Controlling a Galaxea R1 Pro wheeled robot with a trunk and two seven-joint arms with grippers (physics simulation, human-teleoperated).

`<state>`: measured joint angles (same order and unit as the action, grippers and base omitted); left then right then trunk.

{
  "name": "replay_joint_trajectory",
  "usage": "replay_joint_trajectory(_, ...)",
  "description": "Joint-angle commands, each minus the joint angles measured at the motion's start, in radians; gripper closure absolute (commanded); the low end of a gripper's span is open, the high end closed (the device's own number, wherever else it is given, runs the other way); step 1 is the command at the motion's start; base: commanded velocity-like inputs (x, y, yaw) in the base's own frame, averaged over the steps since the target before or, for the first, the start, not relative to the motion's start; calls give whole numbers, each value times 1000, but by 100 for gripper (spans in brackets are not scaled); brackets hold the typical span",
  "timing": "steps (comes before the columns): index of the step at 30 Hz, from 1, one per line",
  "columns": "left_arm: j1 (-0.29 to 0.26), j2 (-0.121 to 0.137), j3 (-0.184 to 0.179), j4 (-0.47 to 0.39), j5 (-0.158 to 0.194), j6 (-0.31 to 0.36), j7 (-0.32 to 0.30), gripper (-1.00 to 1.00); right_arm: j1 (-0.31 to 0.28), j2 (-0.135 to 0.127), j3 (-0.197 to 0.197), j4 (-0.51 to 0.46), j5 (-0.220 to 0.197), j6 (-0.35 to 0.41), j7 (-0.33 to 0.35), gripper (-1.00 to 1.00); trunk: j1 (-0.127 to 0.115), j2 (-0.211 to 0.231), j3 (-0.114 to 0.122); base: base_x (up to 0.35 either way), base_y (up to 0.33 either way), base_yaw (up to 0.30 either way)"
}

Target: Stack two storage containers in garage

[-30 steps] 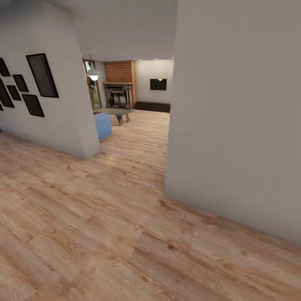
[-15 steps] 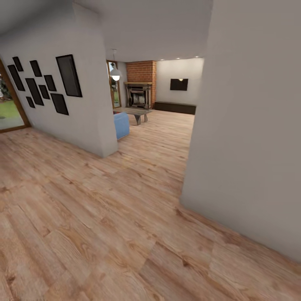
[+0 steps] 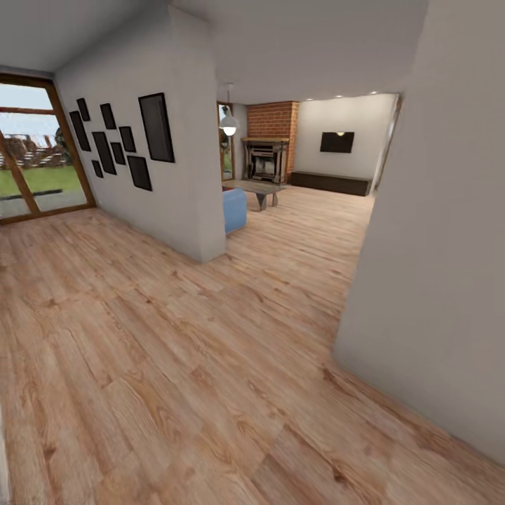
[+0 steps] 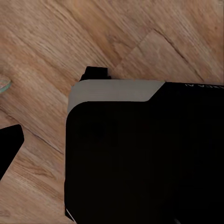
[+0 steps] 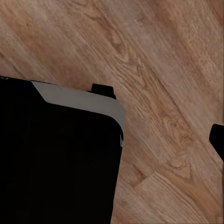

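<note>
Ahead in the head view, a passage of light wood-plank floor point(image 3: 175, 351) runs between matte white walls to the living room point(image 3: 308, 168), with brick column point(image 3: 277, 126), black TV point(image 3: 337, 142) and long dark cabinet point(image 3: 330, 183). No storage containers are visible; judged step: approach, next calling for driving on through the opening. In the left wrist view, a black rounded housing point(image 4: 140, 158) hangs over planks; pincer state cannot be told. The right wrist view is alike; state cannot be told.
</note>
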<state>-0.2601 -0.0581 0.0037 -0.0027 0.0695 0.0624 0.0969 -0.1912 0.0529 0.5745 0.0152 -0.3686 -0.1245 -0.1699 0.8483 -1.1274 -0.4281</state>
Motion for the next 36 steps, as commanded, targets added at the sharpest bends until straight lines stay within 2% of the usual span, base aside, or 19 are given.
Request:
replay_joint_trajectory(1, -1, 0, 0, 0, 7, 4, 3, -100, -1, 0, 8, 2, -9, -4, -2, -100, 0, -1, -1, 218, 0, 275)
replay_joint_trajectory(16, -1, -1, 0, 0, 7, 4, 3, -100, -1, 1, 7, 2, -13, -3, -2, -100, 0, -1, -1, 217, 0, 257)
replay_joint_trajectory(36, -1, 0, 0, 0, 7, 4, 3, -100, -1, 0, 7, 2, -19, -3, -2, -100, 0, -1, -1, 304, 0, 7)
